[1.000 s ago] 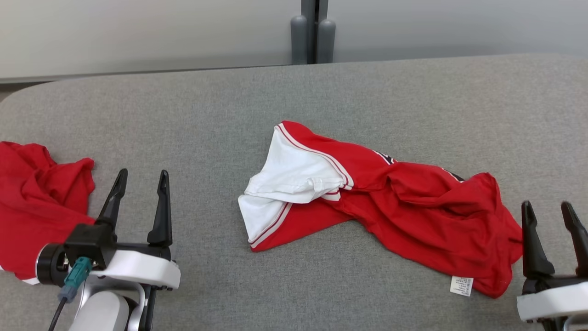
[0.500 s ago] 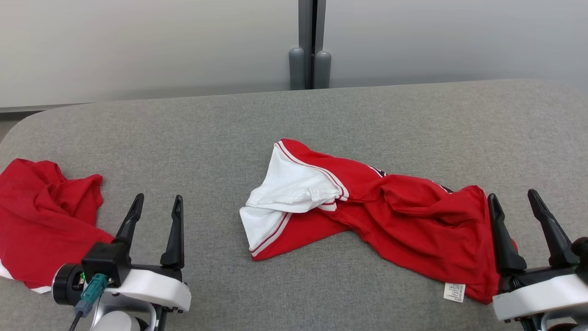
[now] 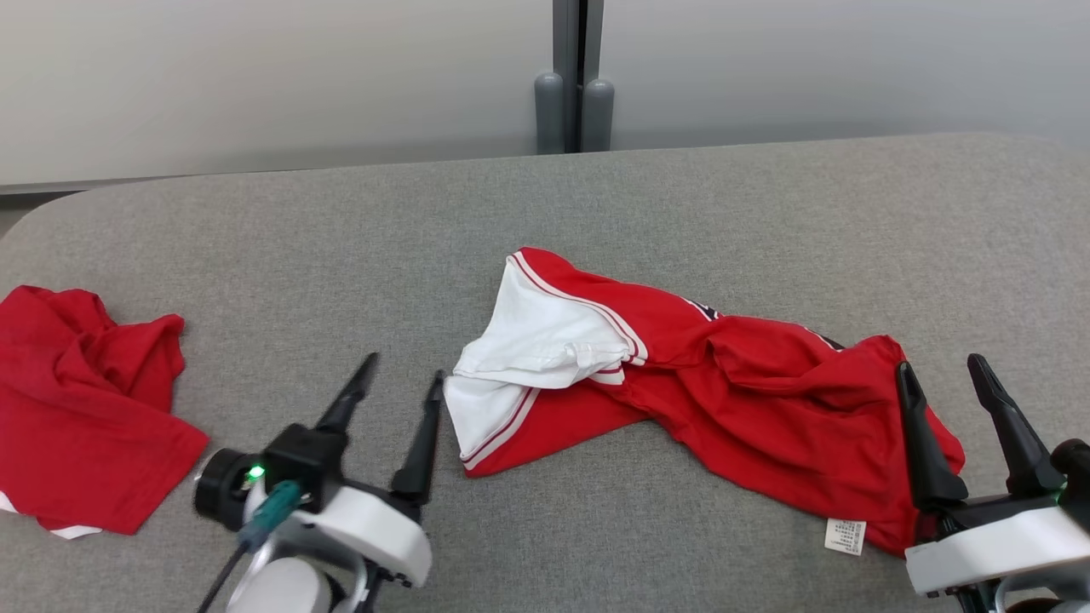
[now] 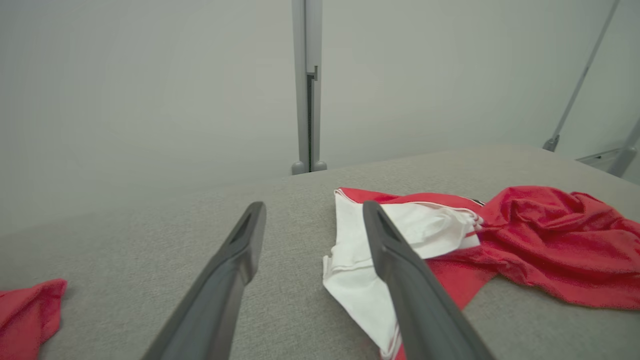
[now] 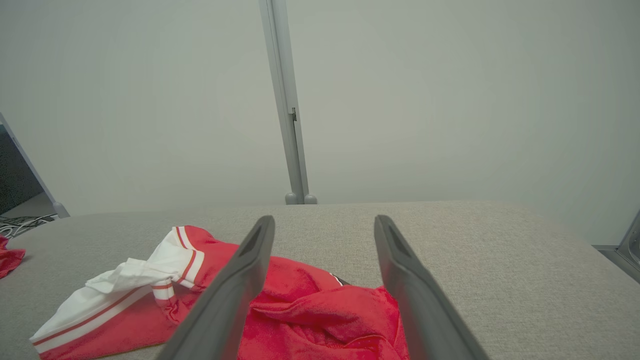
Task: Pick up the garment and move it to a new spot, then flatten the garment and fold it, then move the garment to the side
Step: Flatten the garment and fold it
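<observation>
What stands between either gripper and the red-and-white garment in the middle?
Nothing visible. The open left gripper points at the white end of the red-and-white garment across bare grey table; the open right gripper is at its red hem. The other red garment lies far left, outside both paths.

Soft cloth garment (image 3: 766, 409) on matt woven table (image 3: 341, 238).

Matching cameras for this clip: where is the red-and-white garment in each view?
Head view: garment centre to lower right.
Left wrist view: garment in the right half.
Right wrist view: garment lower left to centre.
Shared landmark: grey post at the wall.
</observation>
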